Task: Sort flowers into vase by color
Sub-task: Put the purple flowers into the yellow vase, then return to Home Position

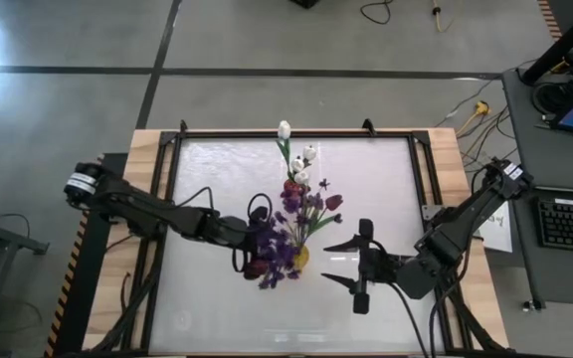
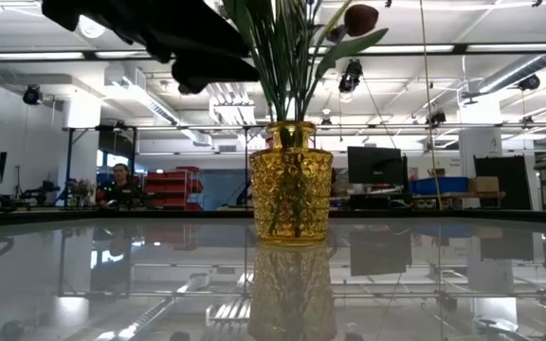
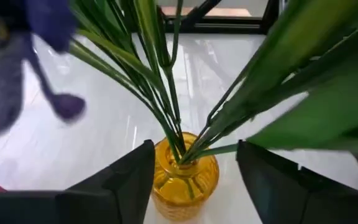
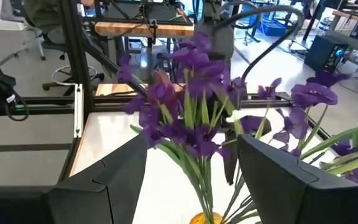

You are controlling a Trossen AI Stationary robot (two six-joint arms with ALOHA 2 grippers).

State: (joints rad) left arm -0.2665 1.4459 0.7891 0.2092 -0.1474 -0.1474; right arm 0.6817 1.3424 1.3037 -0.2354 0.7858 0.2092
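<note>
A golden-yellow glass vase (image 1: pixel 300 257) (image 2: pixel 290 189) stands upright near the table's middle, with the flowers' stems in its neck. White tulips (image 1: pixel 285 130) lean toward the far edge, dark red tulips (image 1: pixel 332 202) sit mid-bunch, and purple blooms (image 1: pixel 283 249) spread low on the left. My left gripper (image 3: pixel 196 149) is open above the vase (image 3: pixel 182 177), its fingers on either side of the stems (image 3: pixel 166 106) without touching them. My right gripper (image 1: pixel 328 264) (image 4: pixel 193 140) is open just right of the vase, facing the purple blooms (image 4: pixel 191 93).
The shiny white tabletop (image 1: pixel 217 169) is ringed by a black rail (image 1: pixel 296 133) and a wooden border (image 1: pixel 145 149). A side desk with a keyboard (image 1: pixel 570 221) stands to the right. A person (image 2: pixel 121 182) sits far behind the table. Bare surface lies along the near edge.
</note>
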